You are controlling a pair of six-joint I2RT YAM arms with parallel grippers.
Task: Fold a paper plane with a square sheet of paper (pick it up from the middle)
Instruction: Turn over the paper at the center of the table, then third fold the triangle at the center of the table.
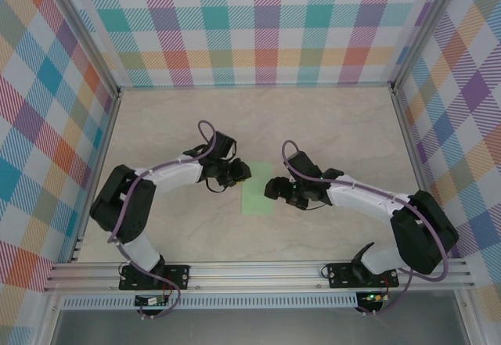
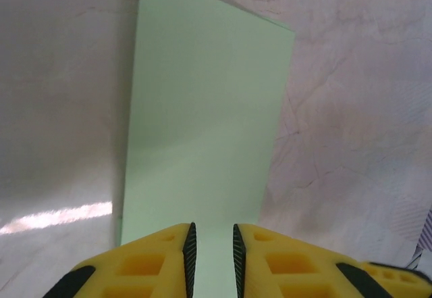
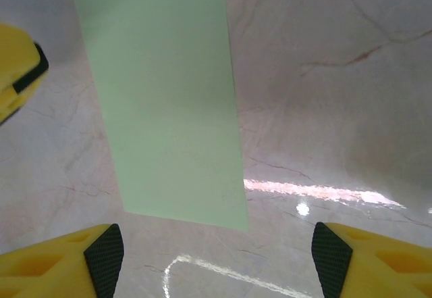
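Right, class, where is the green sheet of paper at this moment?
In the top view the green sheet lies flat on the table, between the left claw and the right claw.

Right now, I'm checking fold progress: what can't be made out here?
Left wrist: the paper's near edge is hidden behind the left gripper; pinched or not, unclear.
Top: the left gripper covers the paper's upper-left corner.
Right wrist: the paper's far end is cut off by the frame's top edge.
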